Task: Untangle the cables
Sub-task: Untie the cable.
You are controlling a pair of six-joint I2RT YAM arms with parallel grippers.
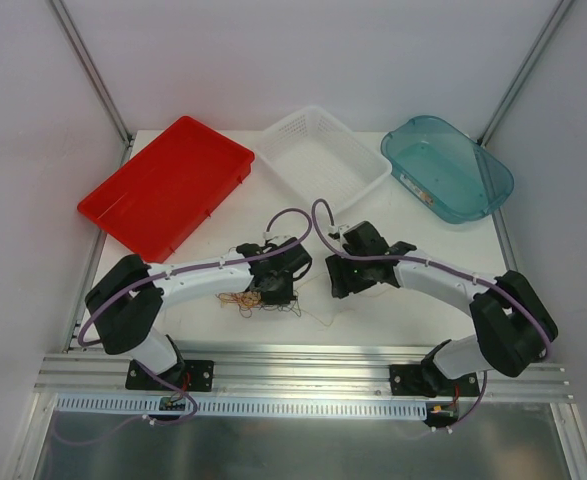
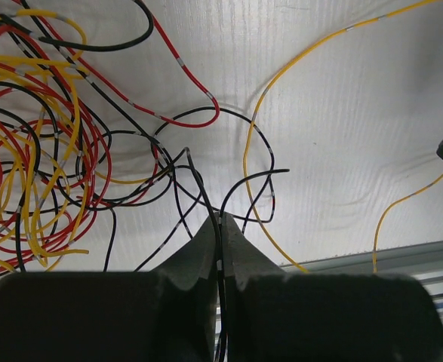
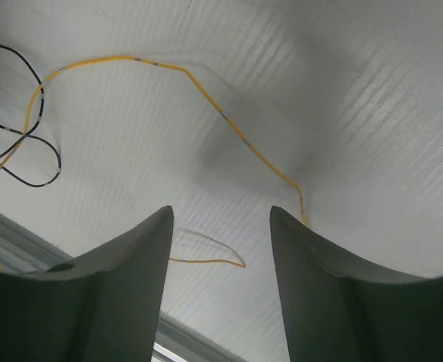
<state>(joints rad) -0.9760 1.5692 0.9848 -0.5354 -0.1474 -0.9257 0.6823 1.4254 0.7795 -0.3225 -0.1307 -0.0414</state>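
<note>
A tangle of thin red, yellow and black cables (image 1: 248, 300) lies on the white table under my left gripper (image 1: 275, 292); it fills the left of the left wrist view (image 2: 47, 173). My left gripper (image 2: 221, 220) is shut on a black cable (image 2: 206, 192) that runs between its fingertips. A loose yellow cable (image 2: 281, 72) curves off to the right and also shows in the right wrist view (image 3: 229, 124). My right gripper (image 1: 341, 282) (image 3: 221, 215) is open and empty just above the table, with a yellow cable end (image 3: 206, 261) between its fingers.
A red tray (image 1: 168, 185), a white basket (image 1: 323, 160) and a teal bin (image 1: 448, 168) stand along the back of the table. The aluminium rail (image 1: 303, 372) runs along the near edge, close to both grippers.
</note>
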